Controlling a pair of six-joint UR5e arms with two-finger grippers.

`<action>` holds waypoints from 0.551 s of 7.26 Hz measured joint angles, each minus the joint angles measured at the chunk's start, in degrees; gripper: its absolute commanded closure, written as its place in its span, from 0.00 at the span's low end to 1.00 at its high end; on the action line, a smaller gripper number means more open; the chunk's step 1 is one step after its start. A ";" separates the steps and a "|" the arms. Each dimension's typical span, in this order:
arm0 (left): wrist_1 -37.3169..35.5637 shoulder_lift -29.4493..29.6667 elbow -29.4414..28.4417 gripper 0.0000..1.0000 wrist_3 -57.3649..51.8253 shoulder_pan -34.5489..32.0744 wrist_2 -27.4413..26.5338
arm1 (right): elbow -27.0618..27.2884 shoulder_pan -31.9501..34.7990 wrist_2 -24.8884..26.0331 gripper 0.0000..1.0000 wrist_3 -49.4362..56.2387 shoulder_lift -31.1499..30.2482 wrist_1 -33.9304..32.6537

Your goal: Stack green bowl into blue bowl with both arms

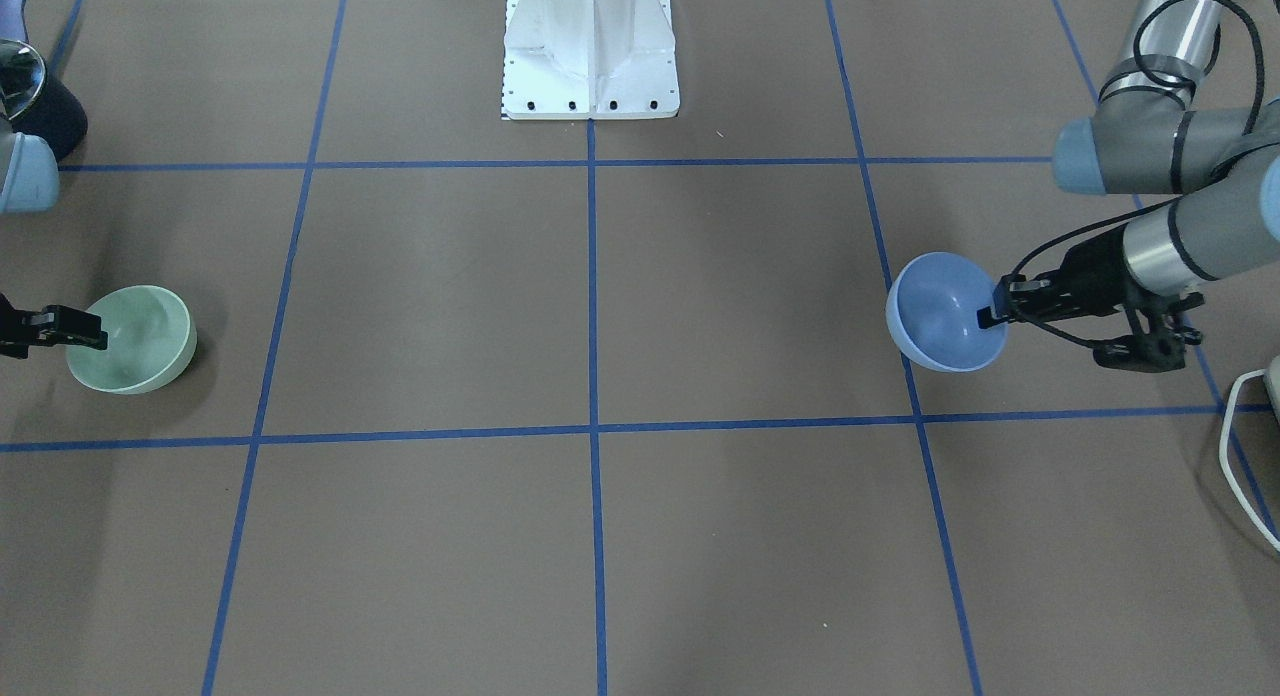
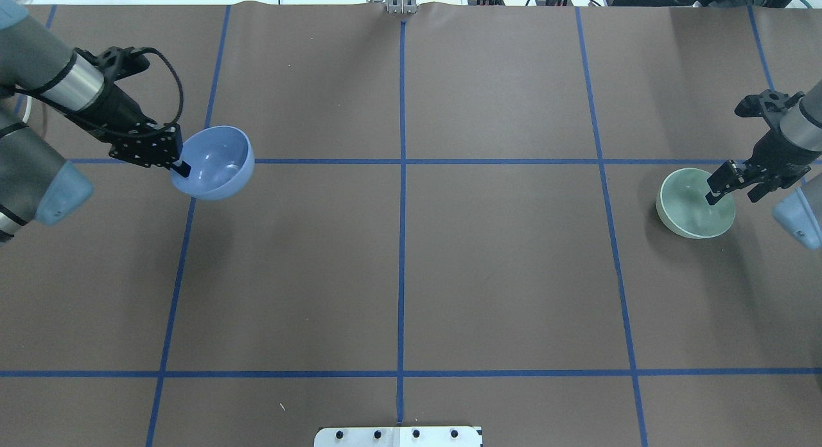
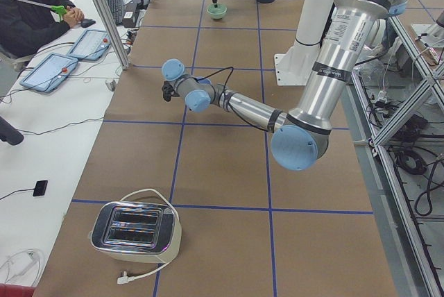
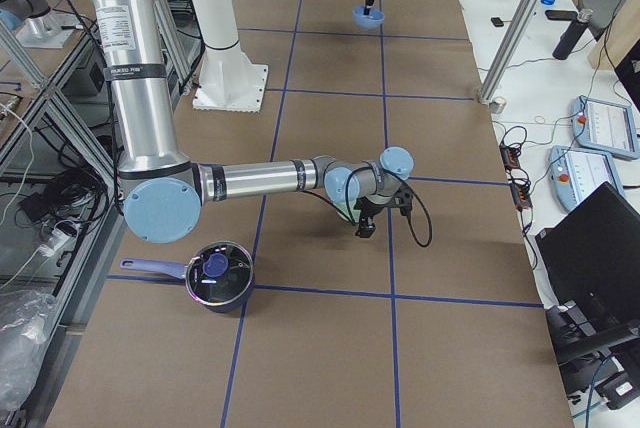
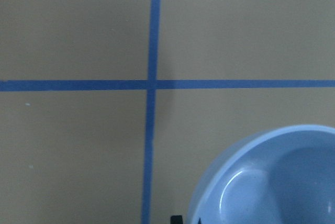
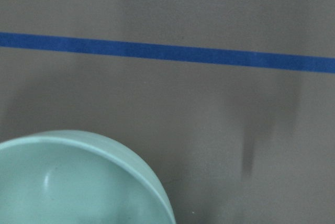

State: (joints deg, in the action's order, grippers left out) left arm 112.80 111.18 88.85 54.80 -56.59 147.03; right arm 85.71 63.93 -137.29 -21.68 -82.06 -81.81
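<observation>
Left claw [image 2: 183, 171] grips blue bowl [image 2: 218, 161]; right claw [image 2: 711, 195] is closing on green bowl [image 2: 687, 209].

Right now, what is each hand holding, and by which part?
Left hand pinches the round light blue plastic bowl by its rim; right hand holds nothing yet, closing on the rim of the round pale green plastic bowl.

Small round glossy plastic bowls: two, namely one pale mint-green bowl [image 2: 687, 210] and one light periwinkle-blue bowl [image 2: 218, 166]. Silver-grey tubular arms: two, left arm [image 2: 38, 65] and right arm [image 2: 808, 116]. Chrome toaster [image 3: 135, 227]: one. Dark lidded saucepan [image 4: 218, 276]: one.
</observation>
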 measured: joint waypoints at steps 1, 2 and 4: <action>0.36 1.31 0.03 1.00 2.66 1.62 -0.96 | 0.10 -0.02 -1.49 1.00 0.03 0.19 0.09; 0.65 1.95 -0.02 1.00 3.76 2.56 -1.51 | 0.11 -0.03 -2.42 1.00 0.17 0.27 0.13; 0.82 3.08 -0.43 1.00 5.21 4.14 -2.70 | 0.09 -0.03 -3.05 1.00 0.43 0.40 0.15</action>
State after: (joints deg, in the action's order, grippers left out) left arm 113.62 114.26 88.42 60.02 -52.45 144.32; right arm 85.80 63.90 -140.34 -21.25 -81.66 -81.65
